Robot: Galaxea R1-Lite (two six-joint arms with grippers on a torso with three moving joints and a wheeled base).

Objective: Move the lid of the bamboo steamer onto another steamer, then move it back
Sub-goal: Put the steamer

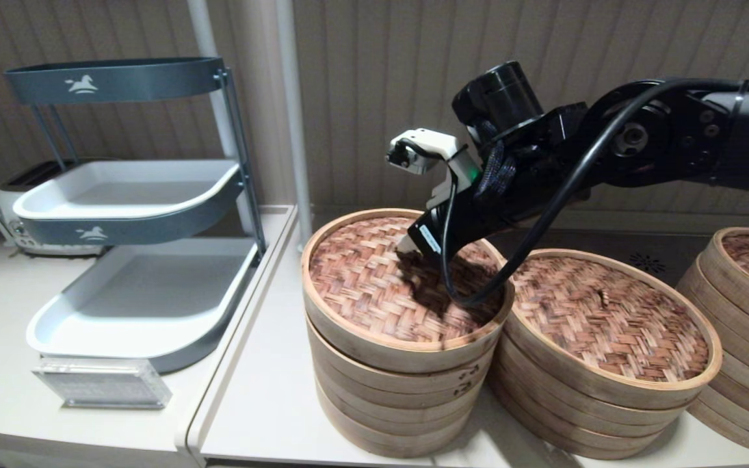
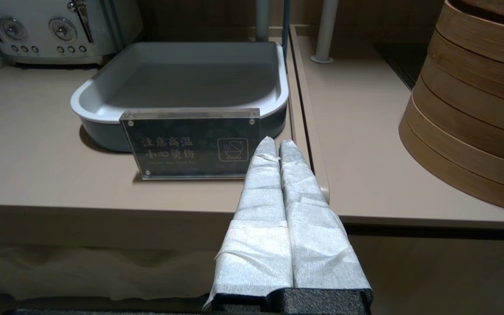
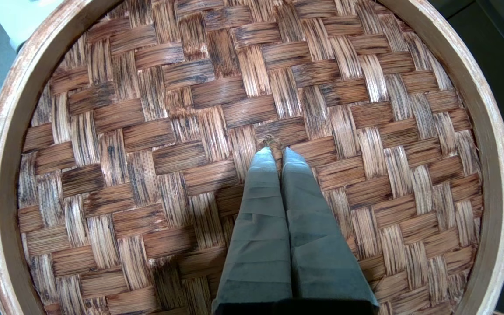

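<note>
Bamboo lid (image 1: 374, 286) lies flat on its stack; my right gripper (image 3: 277, 151) angles down, jaws pinching its centre loop (image 3: 271, 141).

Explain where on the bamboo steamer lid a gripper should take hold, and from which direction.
Grip the small centre loop, coming down at a slant from above. The bamboo steamer lid lies flat on its stack, its wide rim too broad for narrow jaws, and the loop is the only raised part of the woven top. The right gripper is already there, jaws closed at the loop. The left gripper is parked near the tray.

open counter (image 1: 264, 390) left of steamers, tiered rack (image 1: 147, 214) beyond, stacks (image 1: 608, 351) crowding right
</note>
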